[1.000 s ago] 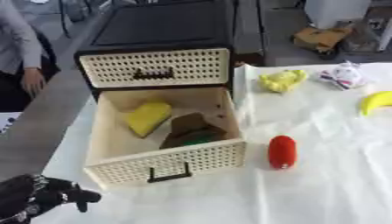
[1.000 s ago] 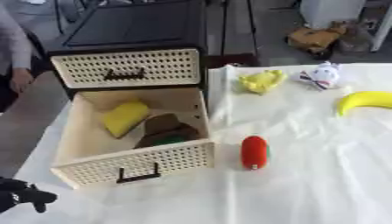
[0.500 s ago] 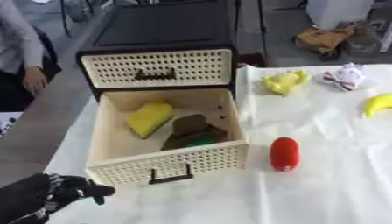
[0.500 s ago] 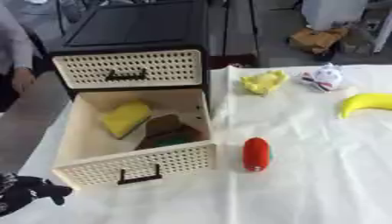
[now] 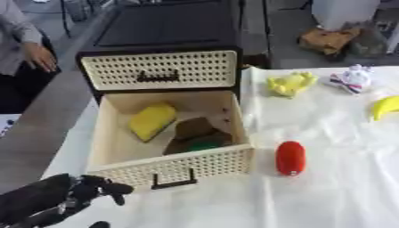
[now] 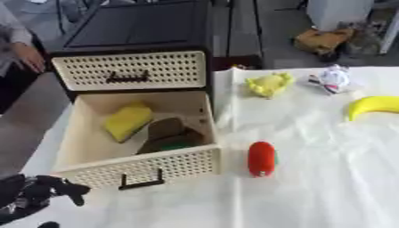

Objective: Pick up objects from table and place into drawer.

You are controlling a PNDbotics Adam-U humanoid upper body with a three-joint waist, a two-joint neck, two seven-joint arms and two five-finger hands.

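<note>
1. Left eye view: the red thing (image 5: 291, 158) lies on the white cloth (image 5: 343, 178), just beside the right front corner of the open drawer (image 5: 173, 167), apart from its wall. It is the nearest loose thing to the drawer, so I take it as the next to go in.
2. It is a rounded oblong, smooth-looking. I judge it light and probably a toy or soft item; a smooth skin may slip, and whether it gives under the fingers I cannot tell.
3. Its long axis runs near to far, almost parallel with the drawer's side wall, one end toward the robot, the other toward the yellow toy (image 5: 290, 83).
4. The best hold looks like the middle, across the short width, fingers on one long side and thumb on the other.
5. The left hand (image 5: 74, 198) shows at the lower left corner, in front of the drawer's front wall, fingers open and holding nothing. It is well apart from the red thing.
6. The right hand is in neither view.
7. Inside the drawer lie a yellow sponge (image 5: 151, 120) and a brown piece (image 5: 193, 132) with something green beside it; the near right of the floor is crowded, the near left bare.
8. A banana (image 6: 374, 106) and a small white figure (image 6: 333, 78) lie farther off on the cloth.
</note>
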